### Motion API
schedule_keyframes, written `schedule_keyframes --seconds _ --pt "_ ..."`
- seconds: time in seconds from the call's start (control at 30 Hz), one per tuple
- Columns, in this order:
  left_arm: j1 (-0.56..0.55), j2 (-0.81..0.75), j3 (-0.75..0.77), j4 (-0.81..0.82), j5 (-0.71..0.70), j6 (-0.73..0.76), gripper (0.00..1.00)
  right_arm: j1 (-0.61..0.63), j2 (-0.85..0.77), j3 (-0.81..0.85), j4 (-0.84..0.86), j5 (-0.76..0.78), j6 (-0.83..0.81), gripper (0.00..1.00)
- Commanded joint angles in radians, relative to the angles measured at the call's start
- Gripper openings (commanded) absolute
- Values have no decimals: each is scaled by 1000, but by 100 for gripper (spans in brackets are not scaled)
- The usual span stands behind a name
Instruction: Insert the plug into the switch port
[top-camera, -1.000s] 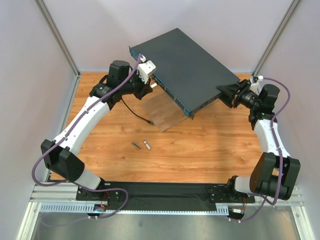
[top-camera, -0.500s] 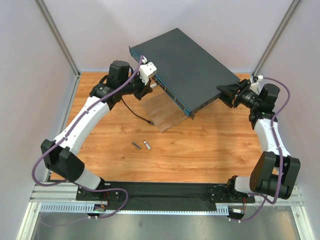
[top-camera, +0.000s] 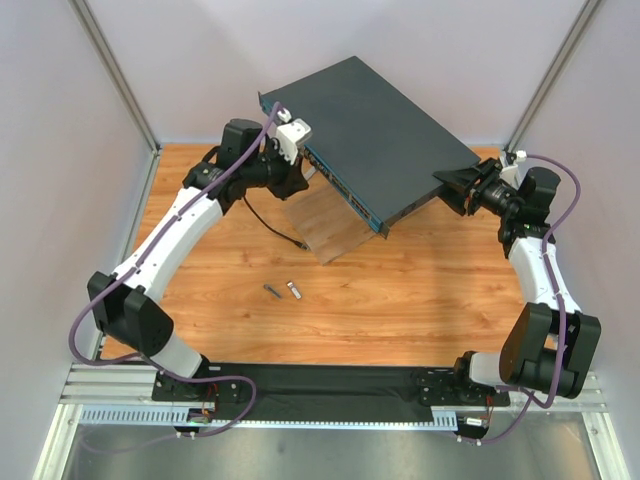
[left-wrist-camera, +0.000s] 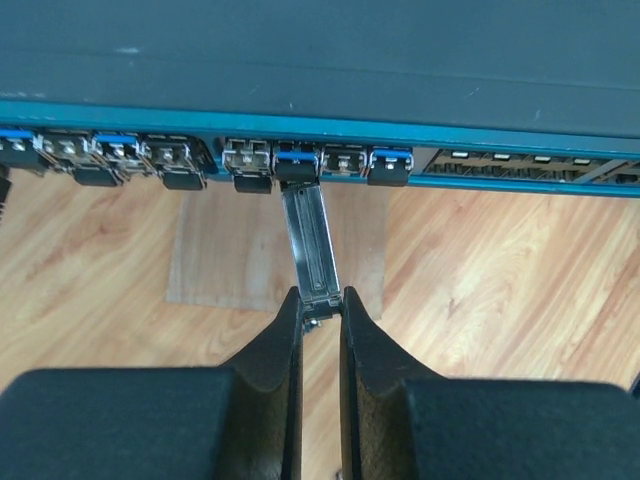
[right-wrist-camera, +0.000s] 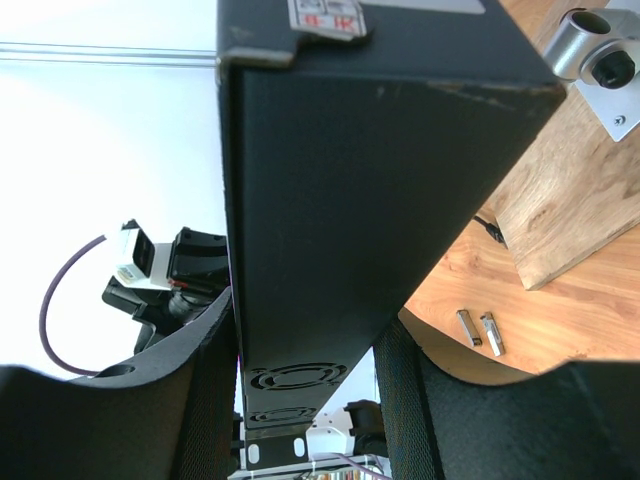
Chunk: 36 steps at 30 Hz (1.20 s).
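**A:** Where is the switch sitting?

**B:** It is hanging tilted above the far part of the surface. The right claw is clamping its right end, and its teal port row is facing near-left.

**A:** And the left claw?

**B:** It is pinching the near end of the plug, a silver module whose far tip is meeting the mouth of a port mid-row.

**A:** So which step?

**B:** Insertion, I'd judge, is only beginning. The next move is calling for a straight push along the plug's axis until it seats, with the right claw bracing the switch.
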Motion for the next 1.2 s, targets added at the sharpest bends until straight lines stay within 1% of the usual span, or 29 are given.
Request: schedule_keyframes --seconds 0.0,0.2,0.4,0.47,0.6,0.87,1.03,1.1,1.13,1.17 --pt "-38 65 17 234 87 -22 0 25 29 42 60 71 -153 0" --pt "-39 44 -2 234 101 49 0 25 35 46 55 68 -159 0" --pt "-39 -2 -17 208 78 121 0 25 35 49 53 68 -159 0" --pt "-39 -5 -14 204 76 118 0 25 34 47 53 68 -161 0" --pt "-39 37 52 179 73 75 0 25 34 46 55 66 -159 0" --pt "-41 100 159 187 99 20 0 25 32 61 24 65 -178 0" --pt "-50 120 167 188 101 15 0 25 35 64 24 66 -178 0" --pt "-50 117 167 168 93 7 14 24 37 65 24 68 -175 0" --pt "-50 113 162 155 91 14 23 24 35 68 24 68 -175 0" --pt "-50 105 156 141 90 23 27 25 37 70 24 68 -173 0"
